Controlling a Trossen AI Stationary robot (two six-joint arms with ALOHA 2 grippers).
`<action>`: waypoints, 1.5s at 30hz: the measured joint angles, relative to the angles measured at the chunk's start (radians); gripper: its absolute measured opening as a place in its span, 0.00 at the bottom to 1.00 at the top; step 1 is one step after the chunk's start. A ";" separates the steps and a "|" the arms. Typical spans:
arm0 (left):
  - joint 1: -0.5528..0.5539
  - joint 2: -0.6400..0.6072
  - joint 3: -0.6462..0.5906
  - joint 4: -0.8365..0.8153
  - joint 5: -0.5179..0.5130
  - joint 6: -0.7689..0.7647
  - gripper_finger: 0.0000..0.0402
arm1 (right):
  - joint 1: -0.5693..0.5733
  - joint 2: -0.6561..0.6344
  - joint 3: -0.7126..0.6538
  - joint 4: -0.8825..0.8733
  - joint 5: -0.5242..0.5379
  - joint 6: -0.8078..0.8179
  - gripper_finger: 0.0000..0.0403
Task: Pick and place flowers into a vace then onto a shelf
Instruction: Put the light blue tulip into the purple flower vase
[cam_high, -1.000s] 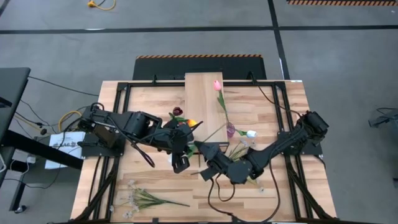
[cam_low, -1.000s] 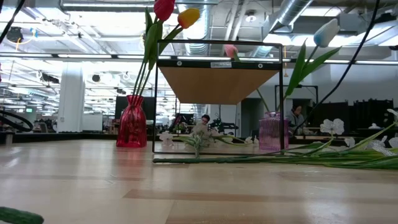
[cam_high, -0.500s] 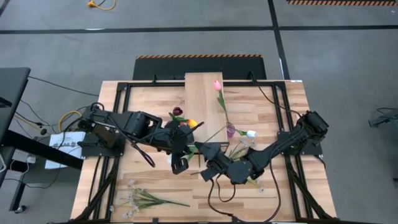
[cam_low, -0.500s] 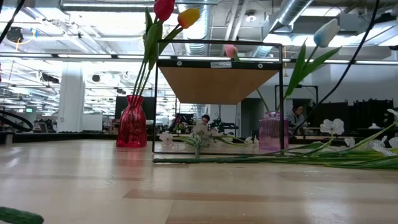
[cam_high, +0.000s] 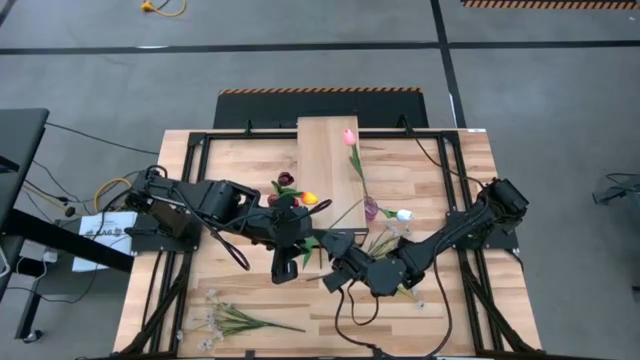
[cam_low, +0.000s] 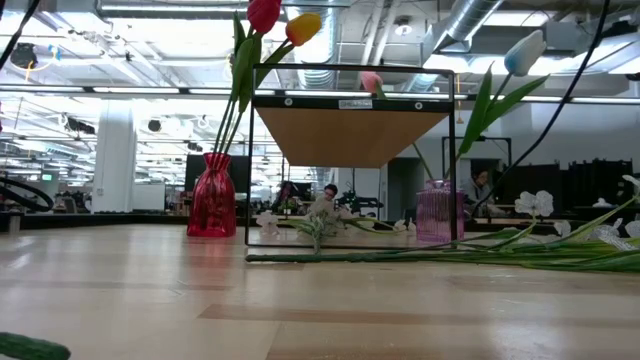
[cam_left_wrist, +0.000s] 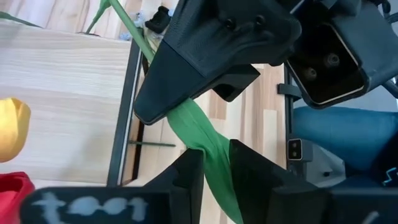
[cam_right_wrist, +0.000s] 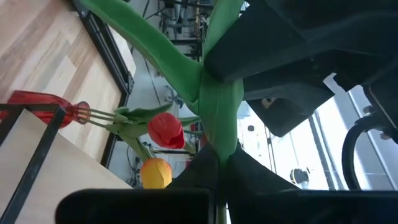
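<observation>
1. The shelf (cam_high: 326, 150) runs from the middle of one long edge of the table (cam_high: 235, 160) in towards its centre, a pale plank on a thin black frame.
2. Both arms reach in from the table's two short edges and meet at the centre, just off the shelf's inner end.
3. The right gripper (cam_right_wrist: 217, 163) has its fingers clenched on a green stem (cam_right_wrist: 217, 118), which rises straight out from between them with a leaf forking off.
4. The left gripper (cam_left_wrist: 214, 167) sits right against the right one. Its fingers stand a little apart on either side of the same greenery. I cannot tell whether they pinch it or merely flank it.
5. A red vase (cam_low: 211, 195) stands on the table beside the shelf, on the left arm's side. It holds a red tulip (cam_low: 263, 13) and a yellow tulip (cam_low: 303, 27).
6. A pink vase (cam_low: 434, 212) stands on the other side of the shelf, with a white tulip (cam_low: 525, 52) leaning out of it.
7. A pink tulip (cam_high: 349, 136) stands in the pink vase too, leaning away so that its head is by the shelf's outer end.
8. A bunch of pale sprays (cam_high: 235, 320) lies flat near the opposite long edge, towards the left arm's corner.
9. More loose flowers (cam_high: 385, 240) lie on the table under the right arm.
</observation>
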 joint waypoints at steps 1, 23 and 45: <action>0.000 0.000 0.000 0.000 0.000 0.000 0.16 | 0.000 0.000 0.000 0.000 0.000 0.000 0.01; -0.016 -0.002 -0.027 0.035 0.034 -0.011 0.46 | 0.006 0.002 -0.002 -0.005 0.008 0.008 0.00; -0.054 -0.044 0.279 -0.021 -0.194 0.083 0.59 | -0.019 -0.024 -0.001 -0.073 0.047 0.131 0.00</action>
